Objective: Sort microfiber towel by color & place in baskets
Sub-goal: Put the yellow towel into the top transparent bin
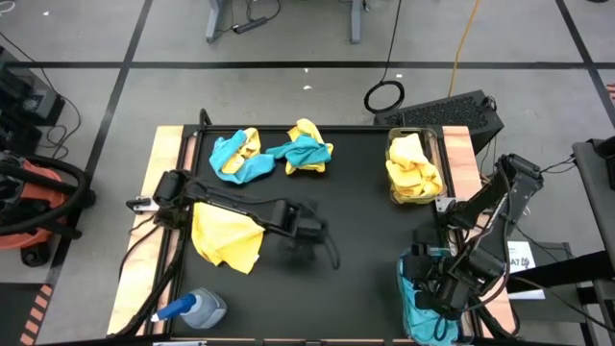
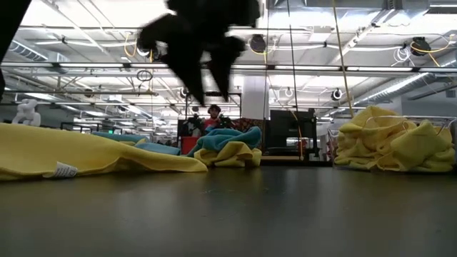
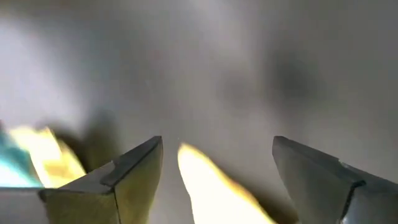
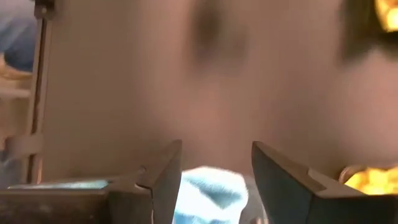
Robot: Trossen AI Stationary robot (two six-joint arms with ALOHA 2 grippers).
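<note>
Mid-desk (image 1: 365, 221) it's bare black around the left gripper (image 1: 309, 252), fingers apart; right gripper (image 1: 430, 294) fingers apart over the near-right basket (image 1: 404, 288), teal towel (image 4: 208, 194) showing in its wrist view and the high view.

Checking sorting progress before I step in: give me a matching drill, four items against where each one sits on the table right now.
Things:
1. flat yellow microfiber towel
2. clear plastic basket of yellow towels
3. clear plastic basket of teal towels
4. blue-capped spray bottle

Places:
A. under the right arm
B. near left corner
C. far right side
D. beside the left arm

Pairs: 1-D, 2-C, 3-A, 4-B
</note>
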